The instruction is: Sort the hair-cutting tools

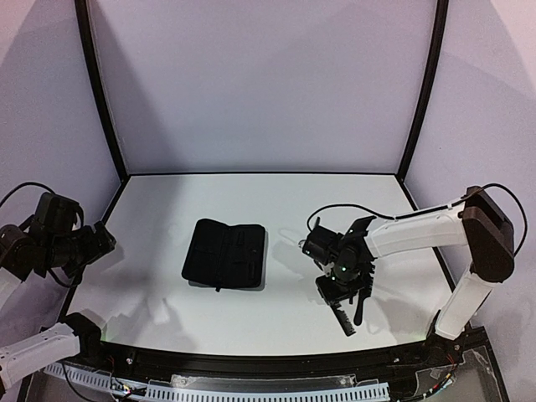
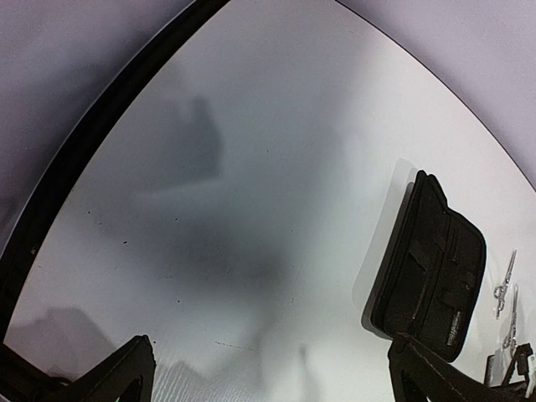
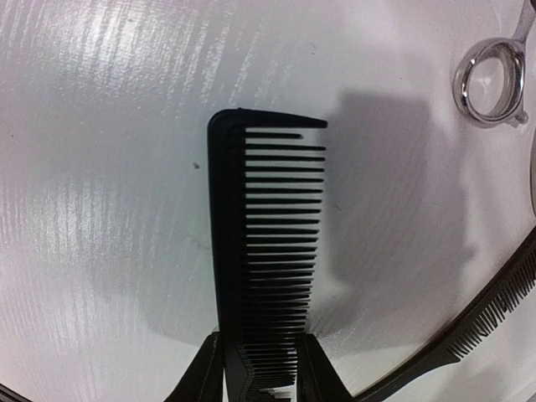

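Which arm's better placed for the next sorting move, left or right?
Right: the right fingers grip the black comb, with the second comb and scissors close by. The left fingers stand open and empty, across the zip case from them.

The case (image 1: pixel 224 254) is plain black on a white table (image 1: pixel 167 209) with faint grain streaks. Right of the case, the comb (image 3: pixel 264 251) and the second comb (image 3: pixel 490 314) are black, the scissors (image 3: pixel 459 82) shiny silver. The walls (image 1: pixel 268 84) are pale lilac, the frame (image 1: pixel 102 92) black.
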You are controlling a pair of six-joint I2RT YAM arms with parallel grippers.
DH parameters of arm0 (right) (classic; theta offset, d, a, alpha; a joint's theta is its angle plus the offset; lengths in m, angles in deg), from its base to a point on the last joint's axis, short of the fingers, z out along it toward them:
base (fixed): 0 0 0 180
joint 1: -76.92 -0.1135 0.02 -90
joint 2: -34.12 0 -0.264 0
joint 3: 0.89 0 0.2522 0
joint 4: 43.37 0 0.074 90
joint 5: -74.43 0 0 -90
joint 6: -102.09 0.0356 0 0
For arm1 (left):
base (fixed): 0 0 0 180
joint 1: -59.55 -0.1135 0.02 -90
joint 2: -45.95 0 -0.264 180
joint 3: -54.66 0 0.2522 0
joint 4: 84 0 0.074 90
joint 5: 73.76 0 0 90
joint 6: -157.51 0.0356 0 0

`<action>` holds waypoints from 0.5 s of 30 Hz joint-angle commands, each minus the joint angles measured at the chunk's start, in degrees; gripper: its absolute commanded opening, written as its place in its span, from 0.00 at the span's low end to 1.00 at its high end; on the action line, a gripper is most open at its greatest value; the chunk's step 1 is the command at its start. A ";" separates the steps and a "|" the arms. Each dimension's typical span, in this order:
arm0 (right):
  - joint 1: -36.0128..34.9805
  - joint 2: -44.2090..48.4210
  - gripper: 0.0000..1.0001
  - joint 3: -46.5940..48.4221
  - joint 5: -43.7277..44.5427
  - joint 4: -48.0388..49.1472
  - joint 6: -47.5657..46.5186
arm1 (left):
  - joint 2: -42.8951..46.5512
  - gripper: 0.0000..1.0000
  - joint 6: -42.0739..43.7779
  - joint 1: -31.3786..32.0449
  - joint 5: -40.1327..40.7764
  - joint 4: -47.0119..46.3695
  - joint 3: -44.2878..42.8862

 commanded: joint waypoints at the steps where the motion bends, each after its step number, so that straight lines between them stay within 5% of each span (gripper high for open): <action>1: -0.97 -1.04 0.23 -0.34 1.63 1.40 -0.08 | 0.63 0.99 -0.22 -0.05 0.32 1.67 -0.42; 11: -2.10 5.99 0.19 3.19 3.39 -1.51 -3.65 | 2.37 0.99 0.95 -0.01 -2.41 0.60 -0.24; 15: -3.77 10.00 0.17 5.72 3.46 -1.77 -9.44 | 2.61 0.99 -0.89 0.00 -10.73 -4.66 0.36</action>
